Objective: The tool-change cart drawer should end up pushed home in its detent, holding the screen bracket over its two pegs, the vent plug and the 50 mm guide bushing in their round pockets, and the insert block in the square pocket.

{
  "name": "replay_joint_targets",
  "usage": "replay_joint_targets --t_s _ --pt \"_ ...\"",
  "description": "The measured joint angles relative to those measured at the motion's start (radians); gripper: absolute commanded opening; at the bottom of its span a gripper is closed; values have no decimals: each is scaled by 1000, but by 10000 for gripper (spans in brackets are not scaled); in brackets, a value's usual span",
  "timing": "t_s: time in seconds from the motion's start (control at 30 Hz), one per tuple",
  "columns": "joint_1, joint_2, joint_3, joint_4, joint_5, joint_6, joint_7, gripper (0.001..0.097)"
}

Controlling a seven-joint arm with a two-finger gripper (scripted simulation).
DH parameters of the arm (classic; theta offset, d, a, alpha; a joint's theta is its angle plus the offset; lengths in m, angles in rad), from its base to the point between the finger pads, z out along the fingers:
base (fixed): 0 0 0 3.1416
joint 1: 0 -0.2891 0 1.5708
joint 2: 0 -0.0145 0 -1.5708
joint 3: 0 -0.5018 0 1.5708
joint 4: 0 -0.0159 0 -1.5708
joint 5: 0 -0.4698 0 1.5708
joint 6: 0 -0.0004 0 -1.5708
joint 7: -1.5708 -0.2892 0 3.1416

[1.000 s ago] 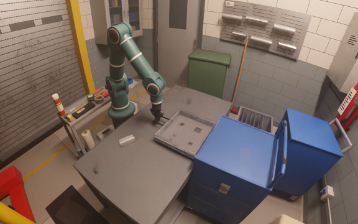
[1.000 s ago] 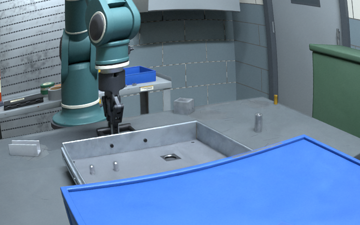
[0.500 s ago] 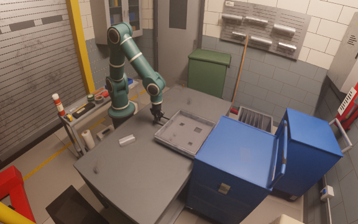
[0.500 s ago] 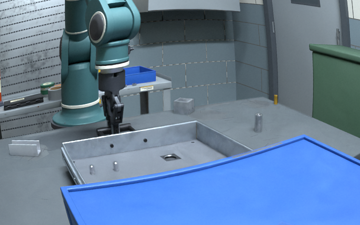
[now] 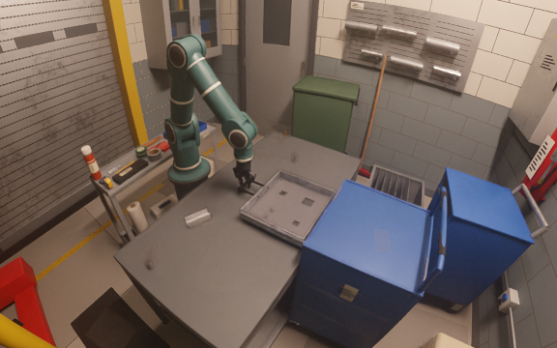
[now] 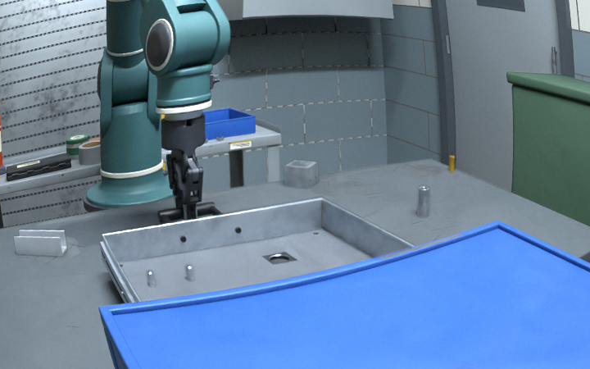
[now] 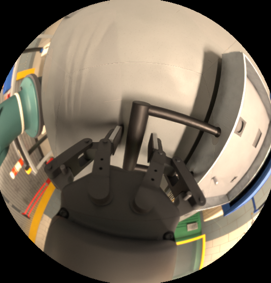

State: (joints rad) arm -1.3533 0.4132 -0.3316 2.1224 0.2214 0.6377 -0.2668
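The grey drawer stands pulled out of the blue cart over the grey table. Its pockets are empty; two pegs stand near its left corner. My gripper is open and holds nothing. It straddles the bar of the dark drawer handle at the drawer's front. The white screen bracket lies on the table to the left. The grey insert block and a metal cylinder stand at the far side of the table.
Behind the arm stands a side bench with tape rolls, a dark case and a blue bin. A green bin stands at the back wall. The cart's blue top fills the near side in the second side camera.
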Motion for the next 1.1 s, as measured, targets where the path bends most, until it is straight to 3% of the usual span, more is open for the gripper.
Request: replay_joint_targets --t_s 0.5,1.1 --pt "9 -25 -10 -6 -15 30 13 480" --pt "40 -121 -38 -40 -74 152 65 480"
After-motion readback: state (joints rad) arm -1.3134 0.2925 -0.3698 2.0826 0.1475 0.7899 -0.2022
